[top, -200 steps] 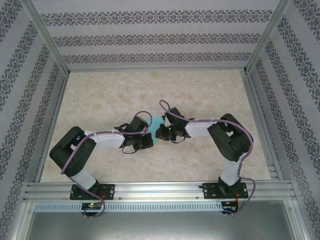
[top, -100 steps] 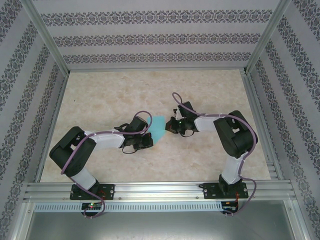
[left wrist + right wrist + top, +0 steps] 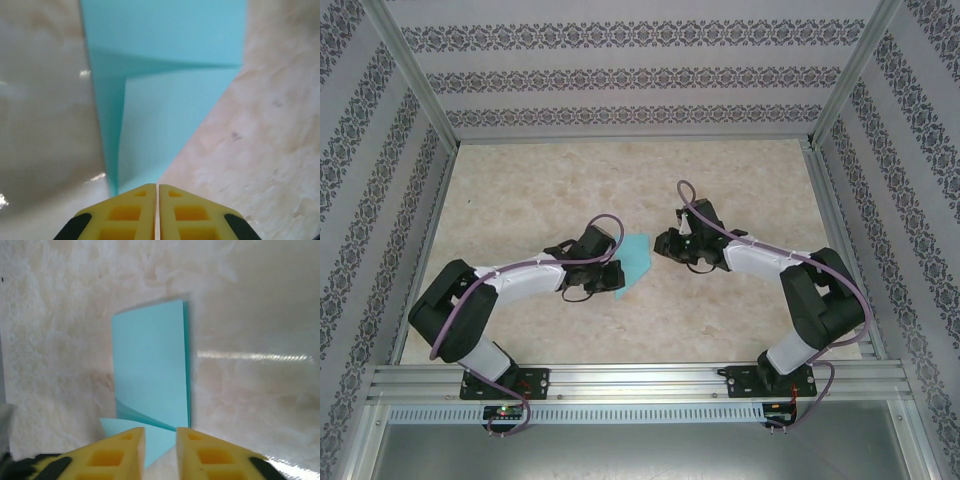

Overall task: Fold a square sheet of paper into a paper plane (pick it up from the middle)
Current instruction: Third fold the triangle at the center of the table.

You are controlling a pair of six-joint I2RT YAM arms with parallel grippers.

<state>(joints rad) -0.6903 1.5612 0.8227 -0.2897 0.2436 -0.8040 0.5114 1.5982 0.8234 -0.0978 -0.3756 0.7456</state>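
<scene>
Top external view: left gripper, jaws closed, moves just above the part-folded square sheet of paper; right gripper waits just beside it, parted and empty.

Left arm: white shells over the long links; bulky rounded black housings at the joints
Right arm: same build; white forearm and upper link, black elbow and shoulder blocks
Cables: purple; one per arm, arching clear at the wrist and running along the white links to the base
Base plates: flat, black; a small board with green and orange specks just in front of each
Left gripper: black body; yellow fingers with square moulded recesses; black patches at the outer edges
Right gripper: black body; matching yellow fingers, square recesses, black trim lower left
</scene>
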